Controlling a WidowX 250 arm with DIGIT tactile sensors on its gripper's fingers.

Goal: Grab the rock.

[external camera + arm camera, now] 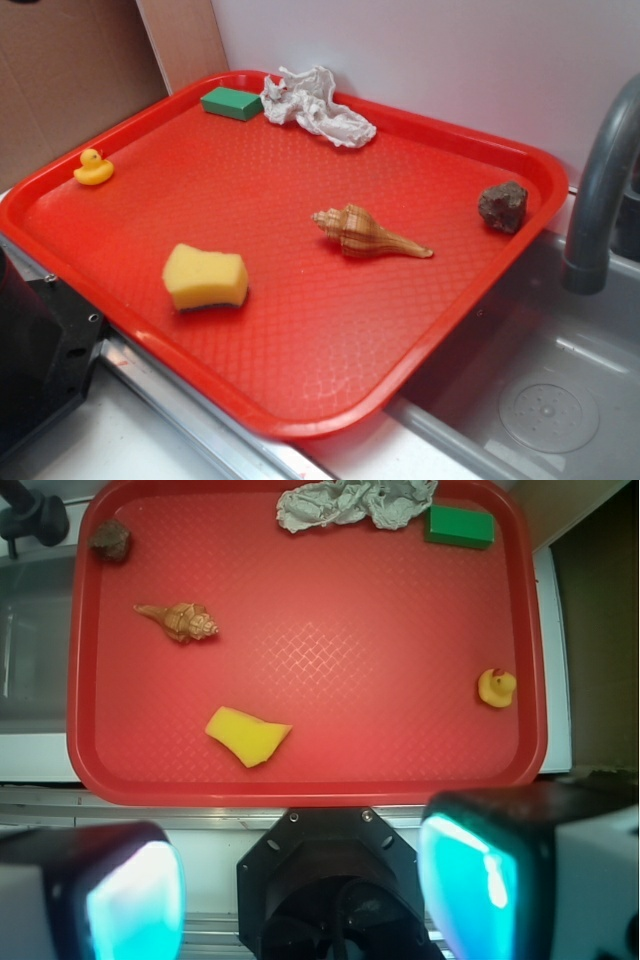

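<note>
The rock [503, 206] is a small dark brown-grey lump at the right edge of the red tray [300, 410], close to the grey faucet. In the wrist view the rock [111, 540] lies in the tray's top left corner. My gripper [300, 890] is high above the tray's near edge, far from the rock. Its two teal pads stand wide apart with nothing between them. The gripper does not show in the exterior view; only the black robot base [40, 350] is at lower left.
On the tray lie a striped seashell [365, 233], a yellow sponge [205, 277], a yellow rubber duck [93, 168], a green block [232, 102] and crumpled white paper [315, 105]. A grey faucet [600, 190] and sink basin [530, 400] are right of the tray.
</note>
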